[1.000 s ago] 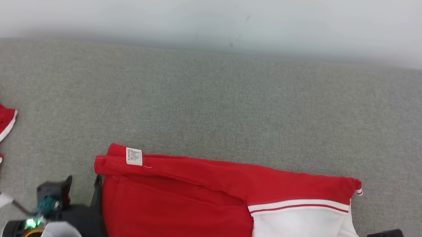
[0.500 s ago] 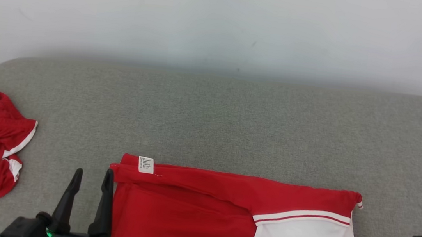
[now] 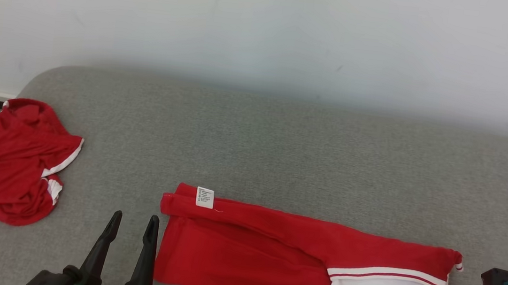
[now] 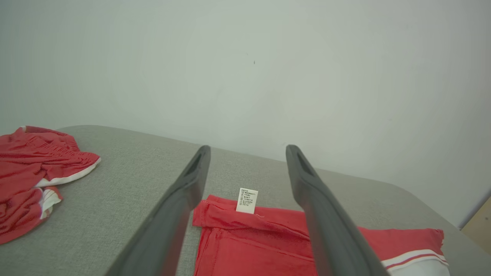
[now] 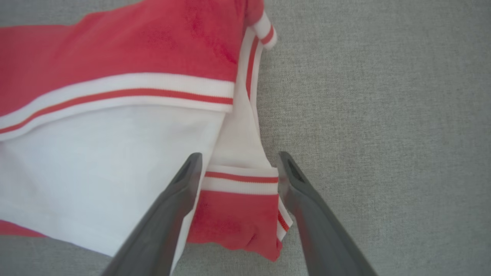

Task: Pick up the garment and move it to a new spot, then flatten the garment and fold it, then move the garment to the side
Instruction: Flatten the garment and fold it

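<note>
Garment [image 3: 246, 259] is a red top with a white panel and red-and-white striped bands. It lies folded into a long flat strip on the grey fabric-covered tabletop [image 3: 281, 155], close to the robot's edge, with a pale wall [image 3: 265, 30] rising beyond the far edge. Its hem end points to the robot's left and its white panel to the robot's right.

Well apart from the garment, off its left end, a second red cloth [image 3: 20, 160] with white trim sits crumpled in a heap near the tabletop's corner.

The left tool [image 3: 136, 217] stands just beside the garment's left end. Its two dark fingers are apart with nothing between them, and they point toward the wall. The finger nearer the garment runs alongside the hem edge, held well above the cloth and not touching it.

The right tool [image 5: 239, 155] is over the garment's right end, its fingers likewise spread and empty. In its wrist view a red sleeve end [image 5: 239, 218] with a striped cuff lies between the two fingers, and one finger crosses in front of the white panel. Contact with the cloth cannot be told.

A small white care label [image 3: 205, 197] lies on the garment's far left corner, just beyond the left tool's fingertips.
</note>
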### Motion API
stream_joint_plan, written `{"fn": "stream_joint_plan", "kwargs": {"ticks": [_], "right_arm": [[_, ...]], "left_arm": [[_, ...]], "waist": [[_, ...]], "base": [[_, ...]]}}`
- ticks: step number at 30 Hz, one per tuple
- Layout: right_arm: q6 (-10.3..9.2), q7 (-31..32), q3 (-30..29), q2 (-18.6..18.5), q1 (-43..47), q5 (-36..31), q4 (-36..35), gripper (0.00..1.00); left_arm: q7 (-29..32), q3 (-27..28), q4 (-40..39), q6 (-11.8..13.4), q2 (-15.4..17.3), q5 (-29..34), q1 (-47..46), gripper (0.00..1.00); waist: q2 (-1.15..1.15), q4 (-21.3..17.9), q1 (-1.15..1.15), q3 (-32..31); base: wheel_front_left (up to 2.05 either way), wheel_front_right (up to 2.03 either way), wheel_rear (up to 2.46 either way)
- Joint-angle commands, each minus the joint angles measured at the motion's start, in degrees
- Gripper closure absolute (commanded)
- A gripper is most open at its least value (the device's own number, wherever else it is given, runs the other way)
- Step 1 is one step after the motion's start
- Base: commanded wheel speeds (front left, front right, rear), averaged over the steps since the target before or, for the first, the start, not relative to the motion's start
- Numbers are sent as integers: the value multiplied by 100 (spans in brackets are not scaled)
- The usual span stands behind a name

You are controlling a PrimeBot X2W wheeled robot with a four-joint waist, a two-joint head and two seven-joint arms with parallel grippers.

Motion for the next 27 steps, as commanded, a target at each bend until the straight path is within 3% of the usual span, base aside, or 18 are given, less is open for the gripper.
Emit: {"fn": "stream_joint_plan", "kwargs": {"ticks": [1,14,21,22,23,27], "right_arm": [[7,-67,-123,13,-150,-235,189,0],[7,-132,-493,34,-549,-949,1196,0],[7,-240,-507,49,-748,-698,1794,0],[7,-276,-520,51,-772,-689,1860,55],[7,-373,-544,50,-797,-664,1896,100],[-1,-698,-794,38,-993,-749,2128,100]], "left_arm": [[-13,-43,23,-16,-35,55,-68,0],[43,-118,41,39,9,93,-166,0],[102,-149,39,81,23,79,-214,0],[107,-150,45,83,24,70,-216,0],[113,-150,50,83,27,63,-218,0],[129,-138,65,114,46,42,-203,0]], "waist": [[0,177,0,39],[0,446,0,141],[0,421,0,166],[0,410,0,165],[0,398,0,164],[0,307,0,147]], "base": [[0,0,0],[0,0,0],[0,0,0],[0,0,0],[0,0,0],[0,0,0]]}}
